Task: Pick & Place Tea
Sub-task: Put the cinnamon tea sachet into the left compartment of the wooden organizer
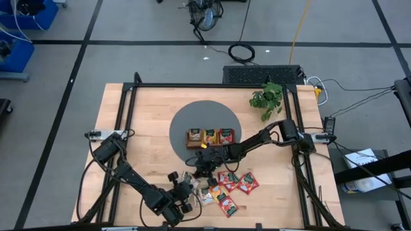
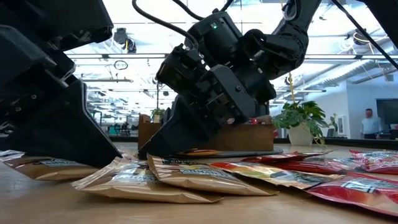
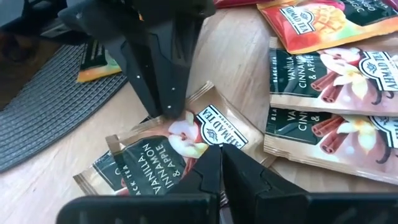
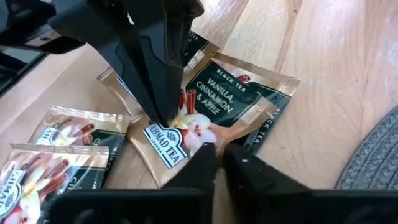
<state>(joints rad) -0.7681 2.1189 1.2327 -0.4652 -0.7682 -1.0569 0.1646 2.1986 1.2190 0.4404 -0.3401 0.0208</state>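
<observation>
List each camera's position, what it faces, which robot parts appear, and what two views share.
High: overhead, straight down on the table; both arms visible.
Low: tabletop height, facing the room; both grippers come down among sachets.
Left wrist: behind the left gripper, facing the vanilla sachet; right gripper opposite.
Right wrist: behind the right gripper, facing the same sachet; left gripper opposite.
Shared: both wrist views show that sachet.

Left arm reaching in low from middle of left edge | left gripper (image 1: 187,187) fingers together, tips down | right arm stretched from far right, bent low | right gripper (image 1: 204,168) fingers together, tips down, just beside the left one
</observation>
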